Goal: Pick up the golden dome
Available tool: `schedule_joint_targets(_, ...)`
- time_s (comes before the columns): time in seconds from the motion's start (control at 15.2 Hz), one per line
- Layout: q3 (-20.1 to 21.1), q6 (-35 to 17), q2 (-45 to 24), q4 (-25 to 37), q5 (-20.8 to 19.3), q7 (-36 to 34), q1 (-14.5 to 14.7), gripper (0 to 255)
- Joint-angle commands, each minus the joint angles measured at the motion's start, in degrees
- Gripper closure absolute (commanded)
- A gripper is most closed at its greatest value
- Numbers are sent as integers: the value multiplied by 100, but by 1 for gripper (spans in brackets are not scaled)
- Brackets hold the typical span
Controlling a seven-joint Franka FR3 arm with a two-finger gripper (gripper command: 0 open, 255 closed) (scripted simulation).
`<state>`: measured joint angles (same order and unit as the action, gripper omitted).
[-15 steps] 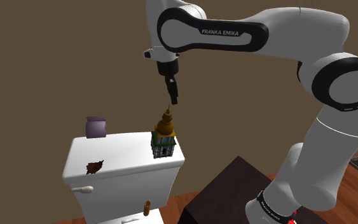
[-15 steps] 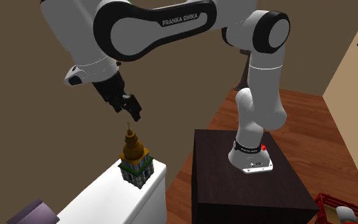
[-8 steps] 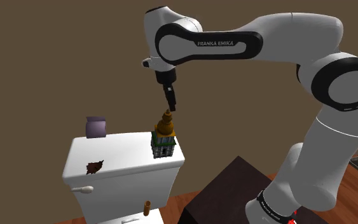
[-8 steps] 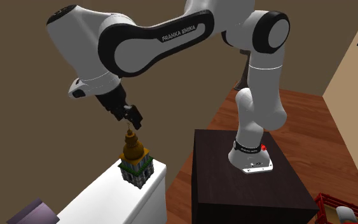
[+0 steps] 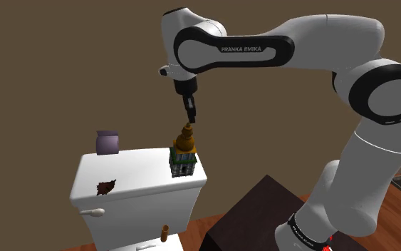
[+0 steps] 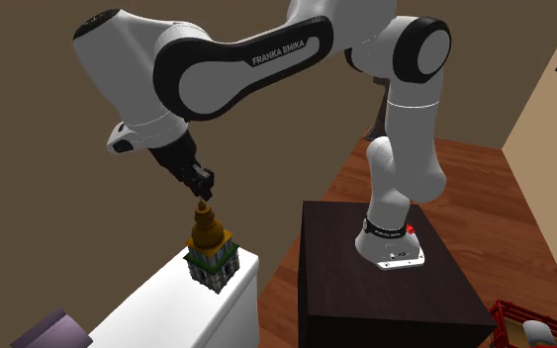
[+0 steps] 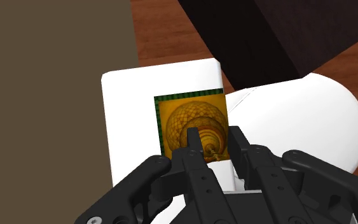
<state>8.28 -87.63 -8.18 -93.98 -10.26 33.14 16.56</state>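
Your gripper (image 7: 214, 135) hangs point-down right over the golden dome (image 7: 193, 118). Its two fingers (image 7: 192, 145) are parted by a narrow gap and grip nothing, and the dome's thin spire shows up through that gap. In the shoulder view the fingertips already overlap the spire's tip.

The dome is the gold top of a little model building with a green-edged base. It stands upright on the white tank lid (image 7: 130, 127) of a toilet, at the end towards the dark stand (image 6: 385, 287).

The step in hand, as I judge it, is the descent onto the dome. The gap looks wide enough for the spire but probably not for the fatter gold tiers below it. So you either open wider before you go lower or settle for the spire, which is likely a slim, poor hold. I would open up, keep the spire centred between the fingers and come straight down until the pads flank the rounded part. Then close. Go gently, because the model sits close to the lid's edge and a sideways nudge could tip it off.

Farther along the lid, a brown scrap (image 5: 106, 187) and a purple box (image 5: 107, 142) lie well apart from your path. Beyond them is the plain brown wall (image 5: 63, 64).
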Motion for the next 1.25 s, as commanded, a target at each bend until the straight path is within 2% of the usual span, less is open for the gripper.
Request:
schedule_joint_targets(0.0,0,0,-1,-3,1,-1,0,255)
schedule_joint_targets(1.06,15,1198,-181,1383,-44,157,50,255)
schedule_joint_targets(1.19,15,1211,-184,1399,-45,159,51,255)
